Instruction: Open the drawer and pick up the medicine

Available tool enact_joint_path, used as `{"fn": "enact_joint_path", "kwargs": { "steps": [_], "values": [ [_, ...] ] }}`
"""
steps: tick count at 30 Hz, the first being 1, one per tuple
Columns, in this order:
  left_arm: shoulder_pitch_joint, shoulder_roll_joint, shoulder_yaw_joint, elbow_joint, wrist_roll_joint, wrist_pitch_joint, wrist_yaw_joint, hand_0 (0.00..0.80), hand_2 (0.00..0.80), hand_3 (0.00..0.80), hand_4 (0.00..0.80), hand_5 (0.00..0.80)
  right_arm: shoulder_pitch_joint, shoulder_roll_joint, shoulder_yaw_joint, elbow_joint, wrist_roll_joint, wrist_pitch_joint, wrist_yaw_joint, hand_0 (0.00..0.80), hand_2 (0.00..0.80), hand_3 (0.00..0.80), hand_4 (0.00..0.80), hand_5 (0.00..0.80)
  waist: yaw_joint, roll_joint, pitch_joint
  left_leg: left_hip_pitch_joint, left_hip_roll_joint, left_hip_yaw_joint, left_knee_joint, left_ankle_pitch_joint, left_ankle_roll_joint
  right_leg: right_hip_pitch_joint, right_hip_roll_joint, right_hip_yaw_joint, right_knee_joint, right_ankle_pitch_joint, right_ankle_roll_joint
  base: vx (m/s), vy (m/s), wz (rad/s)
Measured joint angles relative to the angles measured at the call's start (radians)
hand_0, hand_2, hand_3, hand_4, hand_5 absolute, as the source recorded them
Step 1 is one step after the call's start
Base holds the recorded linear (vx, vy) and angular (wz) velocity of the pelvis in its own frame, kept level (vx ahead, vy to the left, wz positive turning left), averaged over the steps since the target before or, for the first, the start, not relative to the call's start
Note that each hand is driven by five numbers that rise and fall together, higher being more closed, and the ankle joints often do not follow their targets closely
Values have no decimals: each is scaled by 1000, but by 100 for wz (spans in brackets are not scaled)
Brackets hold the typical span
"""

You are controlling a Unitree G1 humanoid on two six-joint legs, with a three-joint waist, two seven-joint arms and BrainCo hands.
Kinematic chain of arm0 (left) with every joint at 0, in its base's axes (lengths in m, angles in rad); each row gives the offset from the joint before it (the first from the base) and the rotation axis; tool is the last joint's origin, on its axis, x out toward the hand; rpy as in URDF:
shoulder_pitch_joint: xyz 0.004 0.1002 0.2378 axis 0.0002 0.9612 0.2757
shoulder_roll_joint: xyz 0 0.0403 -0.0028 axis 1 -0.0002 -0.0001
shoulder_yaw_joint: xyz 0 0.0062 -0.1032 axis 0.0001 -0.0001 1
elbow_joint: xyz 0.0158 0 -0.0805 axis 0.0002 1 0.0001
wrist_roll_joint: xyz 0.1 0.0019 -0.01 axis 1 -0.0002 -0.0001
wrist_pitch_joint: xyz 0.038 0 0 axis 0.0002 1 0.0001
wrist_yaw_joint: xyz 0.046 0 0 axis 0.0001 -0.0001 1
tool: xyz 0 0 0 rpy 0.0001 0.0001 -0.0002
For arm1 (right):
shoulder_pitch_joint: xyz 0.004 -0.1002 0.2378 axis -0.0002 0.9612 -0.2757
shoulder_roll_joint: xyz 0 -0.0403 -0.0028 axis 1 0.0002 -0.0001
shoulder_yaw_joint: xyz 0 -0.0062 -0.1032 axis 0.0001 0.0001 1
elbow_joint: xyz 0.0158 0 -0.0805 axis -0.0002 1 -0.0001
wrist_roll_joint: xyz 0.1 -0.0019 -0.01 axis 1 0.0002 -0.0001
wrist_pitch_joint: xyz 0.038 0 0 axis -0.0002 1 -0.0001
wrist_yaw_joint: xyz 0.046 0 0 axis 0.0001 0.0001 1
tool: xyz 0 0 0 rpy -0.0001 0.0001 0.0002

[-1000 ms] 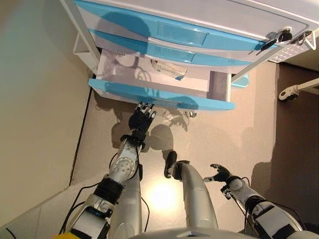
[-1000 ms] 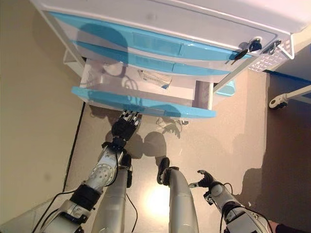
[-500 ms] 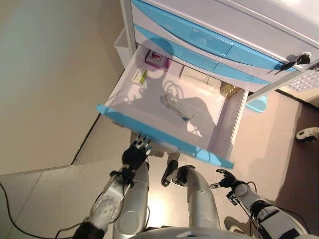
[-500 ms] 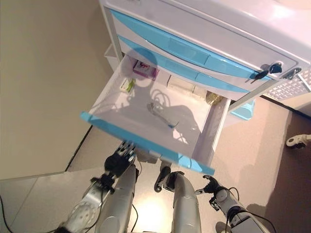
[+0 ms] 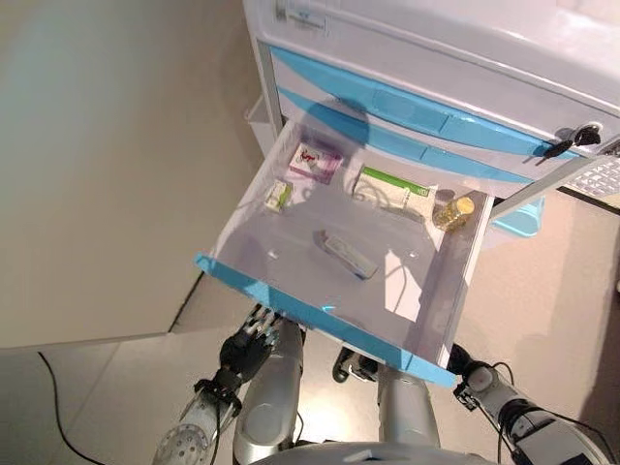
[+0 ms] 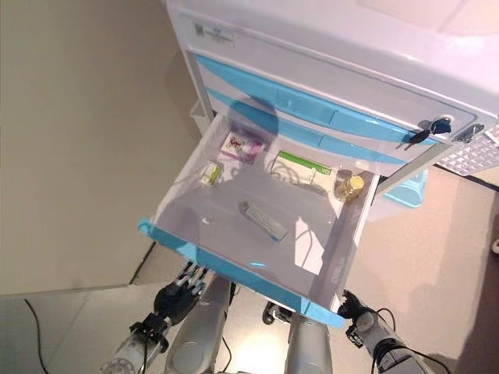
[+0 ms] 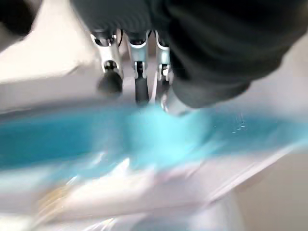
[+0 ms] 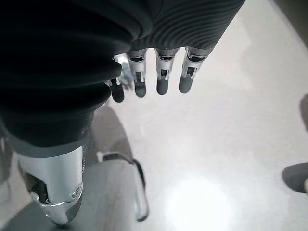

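The white cabinet's third drawer (image 5: 291,304), with a blue front, stands pulled far out. Inside lie a pink-purple box (image 5: 313,163), a small green-and-white box (image 5: 279,195), a long green-and-white box (image 5: 394,190), a yellow-capped bottle (image 5: 453,211) and a thin white-and-blue strip (image 5: 349,256). My left hand (image 5: 247,349) is just below the drawer's front, fingers partly curled and touching the blue edge (image 7: 144,134); it holds nothing. My right hand (image 5: 461,361) hangs low beside the drawer's right corner, partly hidden, fingers (image 8: 161,77) relaxed and empty.
Two closed blue drawers (image 5: 407,102) sit above the open one. A key (image 5: 572,141) sticks in the lock at the cabinet's right. A white wire basket (image 5: 603,176) and a light blue bin (image 5: 519,215) hang on its right side. A beige wall (image 5: 116,165) runs on the left.
The drawer has come far out from barely open, and its contents now show. My left hand stayed at its blue front. The whole view has shifted as the camera moved.
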Motion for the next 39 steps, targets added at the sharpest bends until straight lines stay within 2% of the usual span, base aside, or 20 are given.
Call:
{"fn": "enact_joint_path", "kwargs": {
  "steps": [4, 12, 14, 17, 18, 20, 21, 23, 24, 25, 28, 29, 30, 32, 33, 34, 35, 36, 38, 39],
  "values": [
    [64, 37, 13, -61, 3, -36, 9, 0, 0, 0, 0, 0, -1, -8, -1, -4, -7, 4, -11, 0, 0, 0, 0, 0, 0, 9, -11, 7, -2, 12, -9, 0, 0, 1, -1, 13, -7, 3, 9, 56, 20, -6],
    [100, 29, 18, -17, 94, -91, 95, 0, 0, 0, 0, 0, 46, -10, -37, -51, 1, 10, -53, 0, 0, 0, 0, 0, -28, -26, -35, 16, 0, 33, -41, 3, 4, 1, 3, 36, -39, 16, 25, 74, 9, -6],
    [116, 29, 18, -83, 174, -111, 132, 0, 0, 0, 0, 0, 65, -9, -43, -64, 15, 10, -73, 0, 0, 0, 0, 0, -25, -32, -39, 19, 8, 48, -63, 8, 12, -1, 13, 47, -65, 31, 29, 59, 17, -17],
    [113, 33, 24, -98, 348, -121, 168, 0, 0, 0, 0, 0, 75, 1, -59, -68, 49, 10, -87, 0, 0, 0, 0, 0, -35, -32, -40, 28, 13, 59, -87, 11, 17, 4, 21, 59, -101, 49, 35, 97, 37, -18],
    [115, 34, 28, -94, 438, -120, 178, 0, 0, 0, 0, 0, 82, 11, -77, -69, 55, 10, -91, 0, 0, 0, 0, 0, -30, -32, -40, 45, 22, 76, -108, 15, 21, 16, 32, 73, -128, 63, 39, 117, 35, -37],
    [87, 34, 21, -37, 610, -119, 183, 0, 0, 0, 0, 0, 90, 15, -79, -64, 81, 10, -99, 0, 0, 0, 0, 0, -38, -30, -47, 81, 33, 103, -149, 21, 26, 41, 45, 95, -179, 86, 47, 105, 50, -42],
    [69, 42, 13, 14, 748, -109, 183, 0, 0, 0, 0, 0, 92, 15, -78, -60, 94, 13, -103, 0, 0, 0, 0, 0, -37, -30, -60, 107, 35, 112, -182, 29, 27, 60, 51, 106, -215, 101, 52, 65, 64, -28],
    [50, 43, 5, 52, 893, -102, 178, 0, 0, 0, 0, 0, 98, 11, -81, -54, 114, 12, -103, 0, 0, 0, 0, 0, -65, -30, -72, 142, 39, 126, -214, 44, 18, 93, 55, 111, -259, 126, 53, 87, 54, -23],
    [37, 42, -4, 69, 966, -100, 168, 0, 0, 0, 0, 0, 101, 13, -80, -44, 126, 14, -103, 0, 0, 0, 0, 0, -61, -29, -83, 164, 41, 134, -244, 54, 24, 116, 58, 114, -292, 140, 60, 154, 61, -22],
    [19, 40, -11, 82, 1018, -100, 158, 0, 0, 0, 0, 0, 112, 13, -85, -41, 133, 13, -102, 0, 0, 0, 0, 0, -80, -33, -89, 192, 40, 140, -266, 56, 27, 140, 59, 123, -319, 149, 67, 202, 75, -19],
    [8, 41, -22, 141, 1100, -83, 143, 0, 0, 0, 0, 0, 142, 19, -120, -33, 160, 11, -92, 0, 0, 0, 0, 0, -80, -33, -124, 266, 45, 169, -339, 72, 41, 206, 66, 142, -401, 180, 82, 148, 81, -26],
    [-4, 48, -23, 216, 1137, -96, 121, 0, 0, 0, 0, 0, 162, 12, -135, -28, 183, 10, -79, 0, 0, 0, 0, 0, -98, -31, -143, 303, 45, 187, -368, 75, 46, 242, 71, 156, -448, 199, 90, 106, 61, -30],
    [-14, 51, -21, 258, 1151, -90, 119, 0, 0, 0, 0, 0, 169, 12, -150, -28, 195, 10, -72, 0, 0, 0, 0, 0, -89, -29, -151, 325, 47, 191, -389, 80, 49, 263, 74, 156, -472, 208, 94, 148, 59, -28],
    [-30, 54, -32, 342, 1208, -99, 115, 0, 0, 0, 0, 0, 195, 10, -163, -25, 218, 8, -60, 0, 0, 0, 0, 0, -121, -32, -186, 355, 46, 207, -425, 86, 58, 293, 77, 168, -525, 225, 107, 149, 48, -19],
    [-146, 20, -13, 615, 1260, -97, 126, 0, 0, 0, 0, 0, 209, 15, -176, -19, 232, 9, -51, 0, 0, 0, 0, 0, -111, -23, -201, 403, 45, 218, -464, 96, 64, 348, 79, 172, -575, 250, 112, 150, 38, -15],
    [-155, 13, -13, 654, 1266, -90, 128, 0, 0, 0, 0, 0, 216, 17, -175, -19, 234, 8, -47, 0, 0, 0, 0, 0, -123, -28, -212, 407, 45, 219, -470, 96, 64, 348, 80, 173, -589, 254, 114, 191, 50, -30],
    [-202, -16, -7, 801, 1311, -103, 133, 0, 0, 0, 0, 0, 220, 18, -175, -23, 238, 3, -28, 0, 0, 0, 0, 0, -140, -37, -236, 436, 46, 241, -500, 102, 68, 378, 83, 183, -631, 275, 116, 140, 35, -32],
    [-218, -32, -4, 857, 1344, -96, 142, 0, 0, 0, 0, 0, 225, 17, -175, -24, 238, 2, -14, 0, 0, 0, 0, 0, -145, -46, -245, 460, 46, 247, -520, 103, 70, 405, 87, 185, -666, 293, 119, 127, 36, -39],
    [-222, -39, -5, 869, 1369, -98, 145, 0, 0, 0, 0, 0, 236, 11, -175, -36, 238, 1, -4, 0, 0, 0, 0, 0, -147, -59, -255, 478, 47, 261, -534, 104, 70, 421, 89, 186, -696, 308, 120, 102, 28, -25],
    [-228, -40, -2, 887, 1387, -101, 150, 0, 0, 0, 0, 0, 268, -11, -171, -101, 237, 3, 11, 0, 0, 0, 0, 0, -146, -67, -263, 494, 46, 268, -554, 108, 72, 438, 89, 188, -716, 318, 122, 78, 17, -18]
  ]
}}
